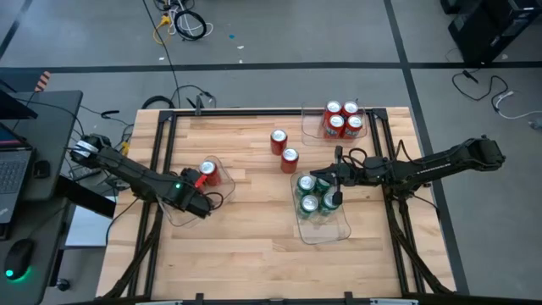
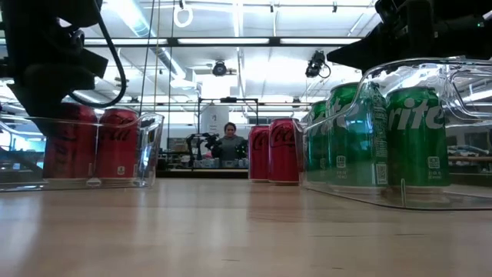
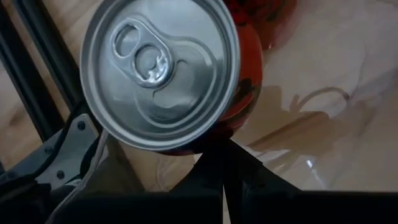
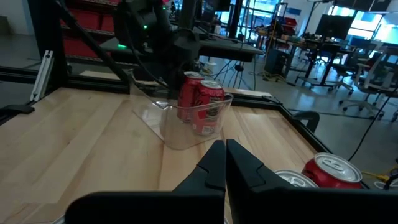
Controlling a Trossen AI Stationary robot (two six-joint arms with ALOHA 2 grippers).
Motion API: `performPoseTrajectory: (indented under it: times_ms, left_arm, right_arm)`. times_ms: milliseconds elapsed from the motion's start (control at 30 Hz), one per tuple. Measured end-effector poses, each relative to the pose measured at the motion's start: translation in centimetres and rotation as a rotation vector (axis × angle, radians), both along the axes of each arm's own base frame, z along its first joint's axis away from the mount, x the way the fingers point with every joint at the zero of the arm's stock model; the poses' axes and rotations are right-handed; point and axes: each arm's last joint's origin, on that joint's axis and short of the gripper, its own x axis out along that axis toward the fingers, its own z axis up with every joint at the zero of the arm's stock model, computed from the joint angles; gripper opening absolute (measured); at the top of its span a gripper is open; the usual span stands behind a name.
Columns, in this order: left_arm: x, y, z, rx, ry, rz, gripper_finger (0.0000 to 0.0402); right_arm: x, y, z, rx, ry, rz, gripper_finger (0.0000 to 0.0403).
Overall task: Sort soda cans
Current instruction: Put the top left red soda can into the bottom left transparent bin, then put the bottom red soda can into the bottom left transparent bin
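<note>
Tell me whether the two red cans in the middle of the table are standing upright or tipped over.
Upright: both red cans show round silver tops from above and stand vertically in the low view.

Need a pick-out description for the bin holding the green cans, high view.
Start at the wooden table and go to its right half, under the right gripper. The clear bin there, near the table's middle, holds green cans. The other two bins, at the far edge and on the left, hold only red cans.

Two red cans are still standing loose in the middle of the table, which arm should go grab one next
Probably the right. The right gripper sits shut and empty over the bin of green cans, nearer the two loose red cans. The left gripper is farther off, at the left bin.
</note>
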Motion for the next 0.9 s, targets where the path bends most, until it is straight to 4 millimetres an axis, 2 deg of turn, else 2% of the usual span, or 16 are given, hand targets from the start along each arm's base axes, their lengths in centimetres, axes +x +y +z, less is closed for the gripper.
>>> performPoseTrajectory:
  times_ms: [133,267,567,767,900]
  left_arm:
    - [0.2,-0.1,0.5,-0.018,-0.007,0.001,0.0]
    - [0.8,-0.6,2.1,-0.083,-0.031,0.006,0.0]
    - [3.2,-1.4,8.0,-0.184,-0.221,-0.139,0.0]
    - [4.6,0.1,12.4,-0.08,-0.378,-0.189,0.0]
    - [5.1,2.2,13.4,-0.059,-0.375,-0.203,0.0]
  right_arm:
    - [0.0,0.0,0.0,0.0,-0.001,0.0,0.0]
    - [0.0,0.0,0.0,0.0,-0.001,0.0,0.0]
    - [0.0,0.0,0.0,0.006,-0.003,-0.002,0.0]
    - [0.4,-0.6,0.2,0.084,-0.037,-0.066,0.0008]
    - [1.7,-1.2,0.5,0.12,-0.021,-0.101,0.0023]
